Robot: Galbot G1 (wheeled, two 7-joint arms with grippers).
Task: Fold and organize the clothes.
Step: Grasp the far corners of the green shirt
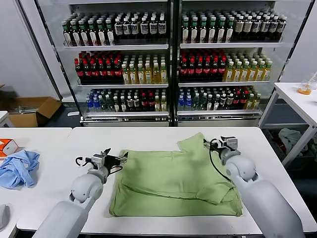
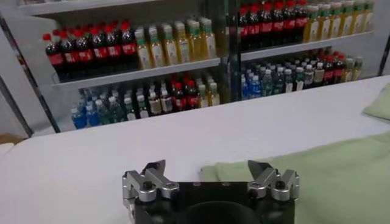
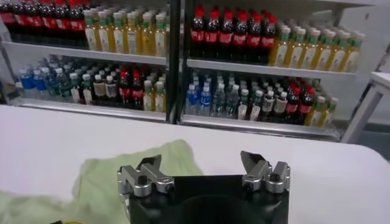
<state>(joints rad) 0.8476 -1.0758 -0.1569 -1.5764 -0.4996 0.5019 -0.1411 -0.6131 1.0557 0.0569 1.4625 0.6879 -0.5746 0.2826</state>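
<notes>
Your light green shirt (image 1: 176, 181) lay partly folded on the white surface (image 1: 148, 136), spread toward its near edge with one corner reaching toward the far edge. Your left claw (image 1: 110, 159) stood open and empty, just beside the shirt's left edge, and your right claw (image 1: 221, 144) was open and empty too, beside the shirt's far right corner. A light blue garment (image 1: 19, 167) sat bunched on the neighbouring surface at left, well apart.
</notes>
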